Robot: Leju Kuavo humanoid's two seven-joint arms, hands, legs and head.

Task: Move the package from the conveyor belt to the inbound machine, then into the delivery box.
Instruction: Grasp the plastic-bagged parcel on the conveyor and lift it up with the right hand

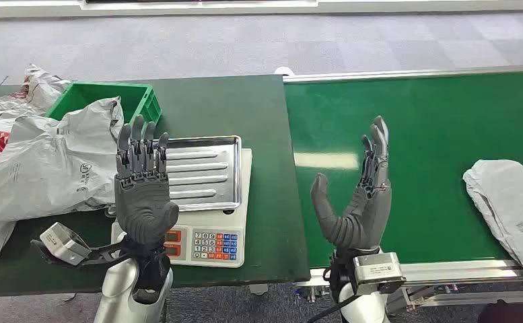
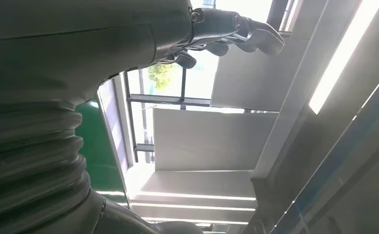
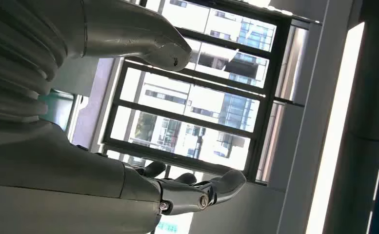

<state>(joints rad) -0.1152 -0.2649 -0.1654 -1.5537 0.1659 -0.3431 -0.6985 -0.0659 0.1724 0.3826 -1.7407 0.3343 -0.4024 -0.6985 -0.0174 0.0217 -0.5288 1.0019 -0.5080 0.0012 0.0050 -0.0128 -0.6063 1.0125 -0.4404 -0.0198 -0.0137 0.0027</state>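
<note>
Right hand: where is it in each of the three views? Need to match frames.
Head view: right hand lower centre-right, raised, fingers apart, over the green belt.
Right wrist view: same hand along the left side, thumb and fingers apart, pointing at windows.
Left wrist view: not in it.
Shared landmark: the hand's grey thumb.

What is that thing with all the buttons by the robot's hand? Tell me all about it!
That is a scale. It is a white box with a shiny metal tray on top, ribbed and with nothing on it. The front panel has rows of small white, blue and red keys. It sits flat on the dark green table, beside the green belt. The left hand is raised in front of its near corner.
</note>
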